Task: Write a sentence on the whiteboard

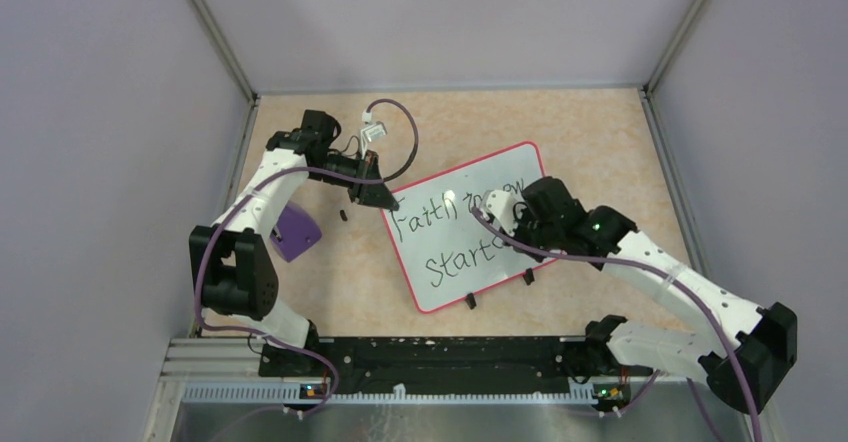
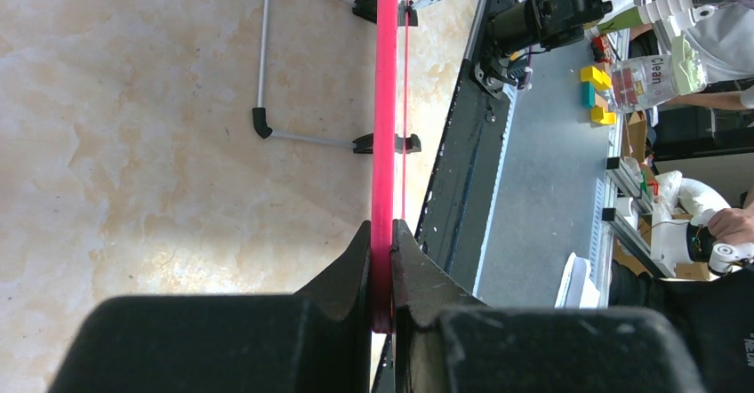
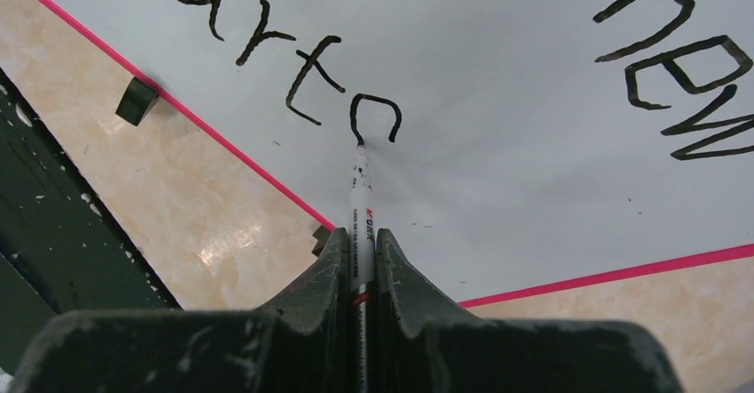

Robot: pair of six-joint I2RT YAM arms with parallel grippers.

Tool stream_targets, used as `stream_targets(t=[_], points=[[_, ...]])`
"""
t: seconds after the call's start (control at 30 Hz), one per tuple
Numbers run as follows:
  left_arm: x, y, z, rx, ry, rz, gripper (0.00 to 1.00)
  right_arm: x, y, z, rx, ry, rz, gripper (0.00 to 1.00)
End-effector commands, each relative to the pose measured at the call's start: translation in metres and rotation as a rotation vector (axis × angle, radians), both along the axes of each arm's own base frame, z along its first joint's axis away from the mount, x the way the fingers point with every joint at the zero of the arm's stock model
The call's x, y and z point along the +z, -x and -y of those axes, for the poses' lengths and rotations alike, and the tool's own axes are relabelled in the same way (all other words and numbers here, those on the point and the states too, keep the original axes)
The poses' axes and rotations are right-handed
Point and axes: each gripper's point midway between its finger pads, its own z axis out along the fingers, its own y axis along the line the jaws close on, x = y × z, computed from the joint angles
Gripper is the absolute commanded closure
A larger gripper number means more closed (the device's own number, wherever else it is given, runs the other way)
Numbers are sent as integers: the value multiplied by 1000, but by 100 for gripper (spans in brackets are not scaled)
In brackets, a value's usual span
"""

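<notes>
Counter: beige mottled counter [image 1: 600, 132] boxed in by pale walls, with a purple block [image 1: 295, 230] off to the left beside my left arm.
Whiteboard: it sits mid-counter between my two arms at a slant. Its long axis climbs from the left toward the far right, and the black feet [image 1: 470, 300] are on the near edge.
Left end effector: my left end effector [image 2: 382, 233] is closed on the whiteboard [image 1: 415, 247], pinching the red-pink rim at the far-left corner. The wrist view shows that rim edge-on between the fingers.
Right end effector: my right end effector [image 3: 360, 242] is clamped shut on the marker [image 3: 360, 188]. The barrel pokes straight out ahead of the fingers and the tip is down on the white.
Sentence: the sentence [image 1: 462, 260] runs in two black lines along the long axis. The top one reads about "Faith in new". The bottom one reads "Start", then a half-drawn curl [image 3: 373, 113] right at the marker tip.
Relation that matters: the tip sits at the tail end of the lower line. Bare white runs on from it along the long axis toward the board's right edge. My right arm is over that end and my left arm is well apart at the opposite corner.
Step, as I judge it: finishing the last letter, nearly done.
Next move, as I judge it: a small curving stroke, then a full stop just beside it.
Risk: if I press too hard the board may skid, so the left pinch matters.
</notes>
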Motion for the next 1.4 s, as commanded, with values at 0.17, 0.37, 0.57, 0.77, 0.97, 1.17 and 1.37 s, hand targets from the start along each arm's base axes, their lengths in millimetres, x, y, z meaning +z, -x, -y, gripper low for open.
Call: stream_targets(t=[0.17, 0.37, 0.57, 0.77, 0.97, 1.17, 1.37], points=[[-20, -10, -2, -5, -68, 23, 100, -9, -2, 19, -8, 79, 40, 100], [-20, -10, -2, -3, -68, 24, 100, -7, 1, 0, 29, 31, 7, 100], [-19, -10, -2, -2, -72, 27, 100, -7, 5, -22, 78, 23, 12, 100], [-20, -9, -2, -3, -73, 25, 100, 7, 2, -32, 78, -21, 25, 100], [-21, -9, -2, -5, -71, 23, 100, 30, 11, -28, 87, -83, 47, 100], [-20, -9, -2, -5, -68, 23, 100, 22, 17, -3, 85, -11, 30, 100], [-20, -9, -2, -5, -69, 27, 100, -1, 15, 23, 65, 101, 15, 100]])
